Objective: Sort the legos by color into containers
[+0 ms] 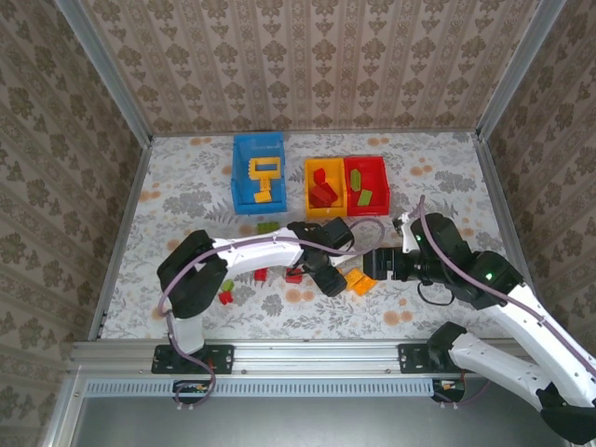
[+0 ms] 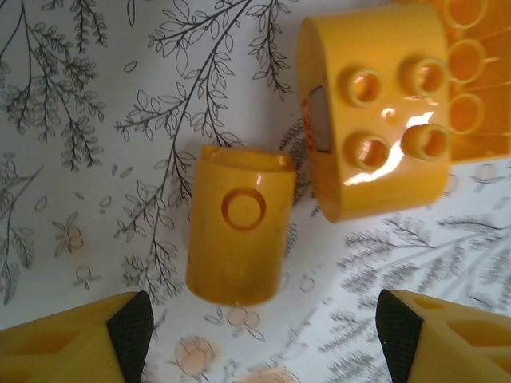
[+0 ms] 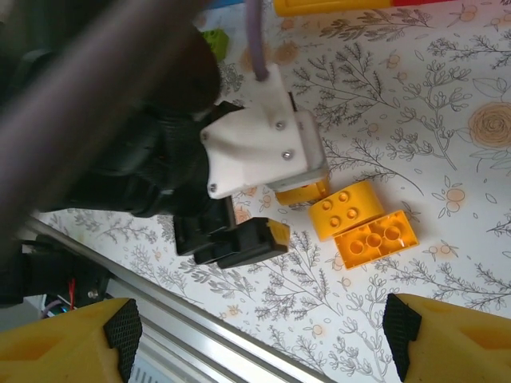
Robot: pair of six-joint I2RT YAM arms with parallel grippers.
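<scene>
Three yellow legos lie together on the floral table: a small rounded one (image 2: 239, 235), a rounded four-stud brick (image 2: 375, 155) (image 3: 347, 209) and an upturned brick (image 3: 375, 238) (image 1: 359, 281). My left gripper (image 2: 263, 335) (image 1: 337, 281) hovers open just short of the small one, holding nothing. My right gripper (image 3: 259, 335) (image 1: 375, 264) is open too and faces the same cluster from the right. At the back stand the blue container (image 1: 237, 177) with yellow pieces, the yellow-orange container (image 1: 310, 191) with red bricks, and the red container (image 1: 381, 182) with green bricks.
Red legos (image 1: 293, 276) and a green one (image 1: 227, 286) lie left of the left gripper; another green one (image 1: 267, 226) sits behind the arm. The left arm's wrist (image 3: 255, 152) crowds the space beside the cluster. A metal rail (image 1: 279, 354) marks the near edge.
</scene>
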